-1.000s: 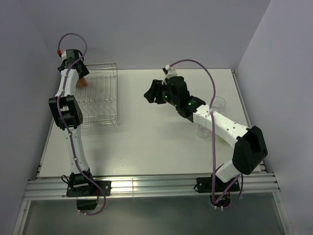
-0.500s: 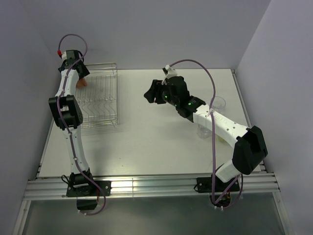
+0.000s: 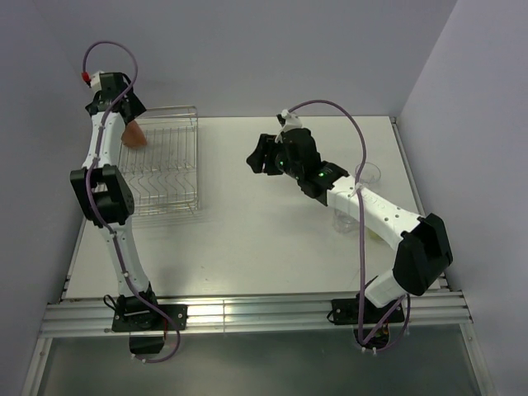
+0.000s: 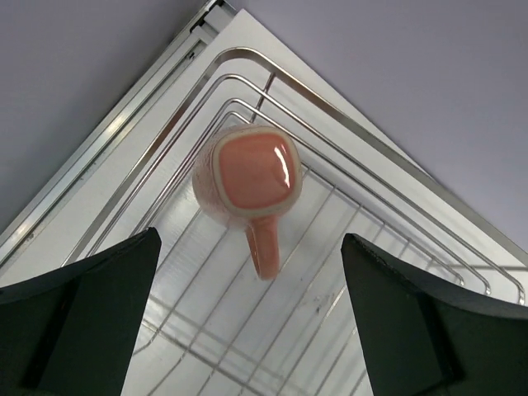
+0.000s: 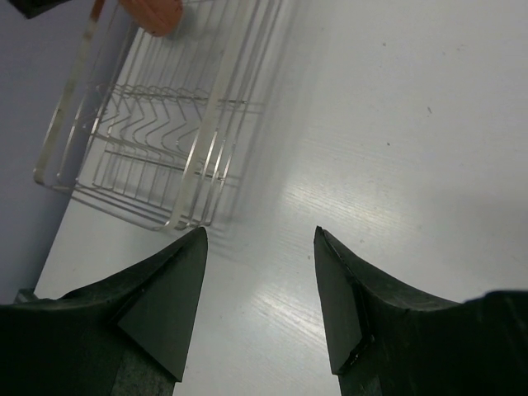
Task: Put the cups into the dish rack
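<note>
Mug (image 4: 247,173) is in the dish rack (image 3: 169,165), at the rack's 11 o'clock corner in the top view. It looks mouth-down: an orange base faces the left wrist cam, with the handle pointing at 6 in that view. Left gripper (image 3: 122,111) hangs above it with its jaws spread wide and nothing between them, so that cup reads as done. Two clear tumblers are still on the table (image 3: 247,239), far one (image 3: 370,175) at roughly 3 o'clock, near one (image 3: 343,223) just toward 6 from it and half hidden by the right forearm. Right gripper (image 3: 257,157) is mid-table, fingers well apart and holding nothing, aimed at 9 toward the rack. Key relation: both tumblers lie at about 4 o'clock from that gripper, behind it along its own arm and well away from the left arm. The right arm is clearly nearer, but I'd expect it to need to fold back and turn round first. Both tumblers look upright, long axis vertical.
</note>
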Available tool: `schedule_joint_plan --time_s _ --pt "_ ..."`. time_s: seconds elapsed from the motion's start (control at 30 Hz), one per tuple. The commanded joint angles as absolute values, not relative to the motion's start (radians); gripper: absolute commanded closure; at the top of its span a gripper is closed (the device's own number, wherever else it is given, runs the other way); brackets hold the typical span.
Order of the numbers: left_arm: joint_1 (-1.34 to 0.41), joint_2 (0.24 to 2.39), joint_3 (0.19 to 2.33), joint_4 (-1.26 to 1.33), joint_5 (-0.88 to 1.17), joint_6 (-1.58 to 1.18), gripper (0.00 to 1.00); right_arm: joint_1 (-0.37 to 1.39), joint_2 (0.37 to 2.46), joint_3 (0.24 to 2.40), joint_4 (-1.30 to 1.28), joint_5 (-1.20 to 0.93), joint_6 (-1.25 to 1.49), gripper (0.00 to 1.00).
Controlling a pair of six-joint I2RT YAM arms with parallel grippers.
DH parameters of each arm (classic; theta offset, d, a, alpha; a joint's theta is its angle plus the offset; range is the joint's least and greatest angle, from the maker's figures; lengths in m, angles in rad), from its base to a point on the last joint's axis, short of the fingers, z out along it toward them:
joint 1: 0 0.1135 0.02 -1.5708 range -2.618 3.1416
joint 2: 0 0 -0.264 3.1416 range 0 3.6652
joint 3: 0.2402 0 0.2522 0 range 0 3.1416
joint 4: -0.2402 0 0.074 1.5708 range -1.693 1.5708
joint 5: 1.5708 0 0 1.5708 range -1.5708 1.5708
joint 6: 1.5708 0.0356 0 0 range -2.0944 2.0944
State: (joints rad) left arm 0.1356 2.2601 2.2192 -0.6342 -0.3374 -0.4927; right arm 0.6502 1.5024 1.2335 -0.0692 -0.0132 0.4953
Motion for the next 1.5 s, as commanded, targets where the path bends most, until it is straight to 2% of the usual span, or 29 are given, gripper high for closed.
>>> schedule_joint_plan --time_s 0.0,0.23,0.43,0.57,0.67,0.77,0.93,1.17,1.47 --pt "0.114 2.114 2.163 -0.631 -0.344 -0.534 0.01 0.646 1.425 1.287 -0.133 0.080 0.482 0.38" --pt "0.011 1.898 2.036 -0.670 -0.293 -0.563 0.01 0.644 1.300 1.273 -0.346 0.317 0.517 0.38" --pt "-0.169 1.697 1.906 -0.706 -0.174 -0.532 0.01 0.621 1.178 1.224 -0.535 0.489 0.569 0.35" --pt "-0.337 1.533 1.738 -0.648 -0.114 -0.526 0.01 0.525 1.135 1.149 -0.561 0.462 0.583 0.33" --pt "-0.441 1.452 1.623 -0.617 -0.083 -0.515 0.01 0.428 1.141 1.129 -0.610 0.362 0.586 0.41" --pt "-0.512 1.384 1.531 -0.600 -0.086 -0.506 0.01 0.413 1.118 1.092 -0.660 0.339 0.591 0.42" --pt "-0.549 1.306 1.442 -0.572 -0.051 -0.522 0.01 0.413 1.063 0.986 -0.666 0.330 0.632 0.40" --pt "-0.551 1.217 1.347 -0.545 -0.055 -0.522 0.01 0.411 1.103 0.908 -0.683 0.379 0.676 0.41" --pt "-0.551 1.204 1.296 -0.531 -0.063 -0.514 0.01 0.405 1.192 0.888 -0.643 0.407 0.701 0.49"
